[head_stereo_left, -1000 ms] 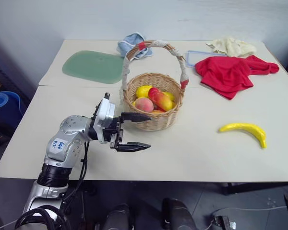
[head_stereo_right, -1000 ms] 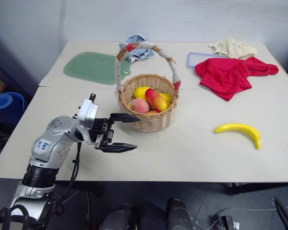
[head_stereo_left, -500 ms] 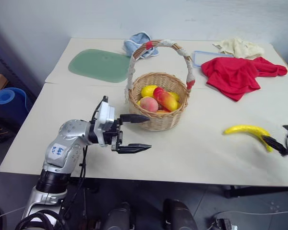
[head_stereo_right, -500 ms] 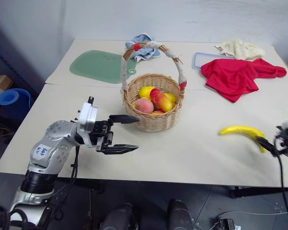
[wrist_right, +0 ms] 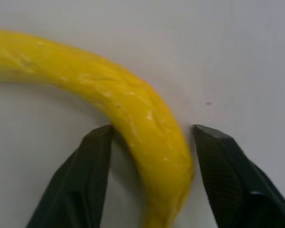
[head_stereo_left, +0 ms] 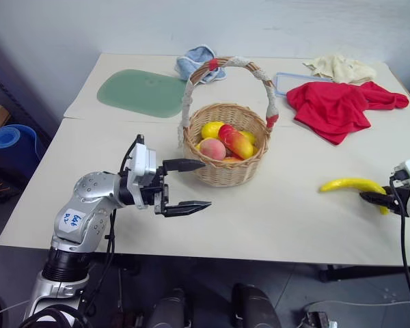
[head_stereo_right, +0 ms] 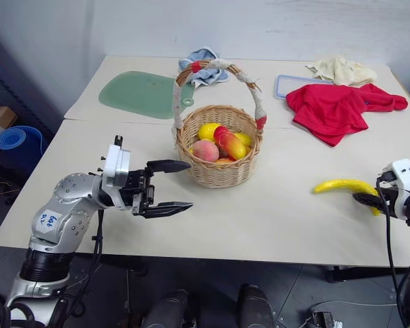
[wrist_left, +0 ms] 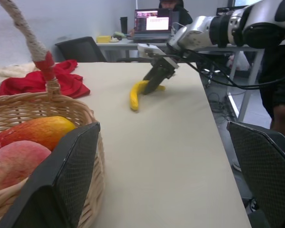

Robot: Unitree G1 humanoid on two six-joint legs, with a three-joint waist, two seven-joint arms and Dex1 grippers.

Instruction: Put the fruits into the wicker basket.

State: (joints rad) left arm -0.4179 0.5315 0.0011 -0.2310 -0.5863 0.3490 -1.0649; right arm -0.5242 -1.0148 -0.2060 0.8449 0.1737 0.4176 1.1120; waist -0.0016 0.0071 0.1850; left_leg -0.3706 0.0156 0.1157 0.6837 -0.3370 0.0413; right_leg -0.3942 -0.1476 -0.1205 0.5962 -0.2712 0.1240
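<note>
Banana (head_stereo_left: 353, 186) lies on the table (head_stereo_left: 273, 219) at your right, well apart from the basket (head_stereo_left: 227, 152). Your right gripper (wrist_right: 149, 137) straddles its near end: one finger (wrist_right: 88, 166) touches the banana's side, the other (wrist_right: 218, 161) sits just beside it with a sliver of table showing between, so the grip is not yet made. Your left gripper (head_stereo_left: 195, 184) hovers spread wide and empty, just beside the basket's near wall. Inside the basket you have a mango (head_stereo_left: 236, 142), a peach (head_stereo_left: 212, 148) and a lemon (head_stereo_left: 211, 129). A red cloth (head_stereo_left: 336, 108) lies beyond the banana.
</note>
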